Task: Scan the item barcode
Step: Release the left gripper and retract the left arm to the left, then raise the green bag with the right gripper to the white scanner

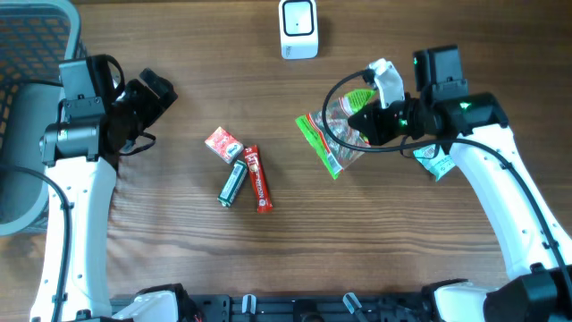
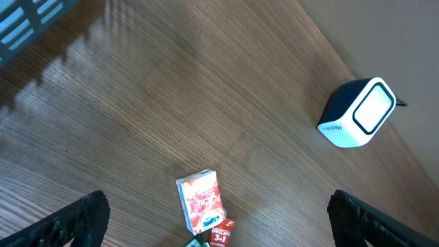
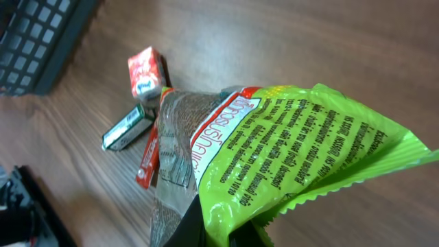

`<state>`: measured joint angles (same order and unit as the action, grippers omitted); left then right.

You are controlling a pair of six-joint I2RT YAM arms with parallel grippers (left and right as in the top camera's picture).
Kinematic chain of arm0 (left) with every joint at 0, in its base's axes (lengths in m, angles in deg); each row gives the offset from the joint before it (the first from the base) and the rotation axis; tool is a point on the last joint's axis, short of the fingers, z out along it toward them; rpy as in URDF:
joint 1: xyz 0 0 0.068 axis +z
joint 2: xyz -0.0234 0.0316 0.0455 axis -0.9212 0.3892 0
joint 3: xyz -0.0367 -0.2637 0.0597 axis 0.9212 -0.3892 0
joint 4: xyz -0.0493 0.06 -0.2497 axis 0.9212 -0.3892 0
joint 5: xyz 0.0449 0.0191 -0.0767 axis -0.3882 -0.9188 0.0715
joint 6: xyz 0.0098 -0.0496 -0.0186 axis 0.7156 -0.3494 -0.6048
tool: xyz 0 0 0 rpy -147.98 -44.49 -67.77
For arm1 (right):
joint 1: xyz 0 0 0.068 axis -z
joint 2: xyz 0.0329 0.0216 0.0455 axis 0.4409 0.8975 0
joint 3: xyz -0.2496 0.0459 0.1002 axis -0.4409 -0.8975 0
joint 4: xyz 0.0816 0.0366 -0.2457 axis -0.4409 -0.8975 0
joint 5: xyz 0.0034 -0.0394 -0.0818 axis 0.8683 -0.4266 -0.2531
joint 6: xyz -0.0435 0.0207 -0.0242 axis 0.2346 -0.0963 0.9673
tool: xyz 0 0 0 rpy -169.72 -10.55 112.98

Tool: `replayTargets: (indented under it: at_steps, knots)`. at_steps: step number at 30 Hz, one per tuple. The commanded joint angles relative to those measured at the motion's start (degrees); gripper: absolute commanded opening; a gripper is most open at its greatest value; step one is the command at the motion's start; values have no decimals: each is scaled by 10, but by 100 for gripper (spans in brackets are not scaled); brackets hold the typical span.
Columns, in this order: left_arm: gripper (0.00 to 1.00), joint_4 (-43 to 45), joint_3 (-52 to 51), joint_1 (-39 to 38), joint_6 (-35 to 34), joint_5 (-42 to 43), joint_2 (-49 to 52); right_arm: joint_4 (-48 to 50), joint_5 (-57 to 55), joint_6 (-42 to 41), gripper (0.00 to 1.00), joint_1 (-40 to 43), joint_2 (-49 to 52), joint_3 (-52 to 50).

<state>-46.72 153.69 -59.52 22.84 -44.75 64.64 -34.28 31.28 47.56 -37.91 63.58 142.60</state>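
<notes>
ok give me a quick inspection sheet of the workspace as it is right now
surface: wooden table, no spills seen
job's things: scanner at the far edge; snack bag in right tool
clutter: red box, green pack, red sachet mid-table; teal packet by right arm
grippers: left tool open, empty; right tool shut on snack bag
cables: black loop at right wrist
surroundings: dark basket, far left

The table (image 1: 179,259) is of brown wood with a fine grain, and it fills nearly every view. A dark mesh basket (image 1: 36,31) stands at its far left corner, and its near end is grey and rounded. The light is soft and even, with weak shadows.
</notes>
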Motion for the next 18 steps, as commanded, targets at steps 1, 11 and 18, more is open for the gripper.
replayTargets:
  at_steps: [1,11,18]
  knots:
    - [100,0,0,1,4,-5,-6,-1,-55,-17,4,-32,-11,73]
    - [100,0,0,1,4,-5,-6,-135,-205,136,4,-131,143,456]
    - [100,0,0,1,4,-5,-6,-30,-421,308,4,-229,240,468]
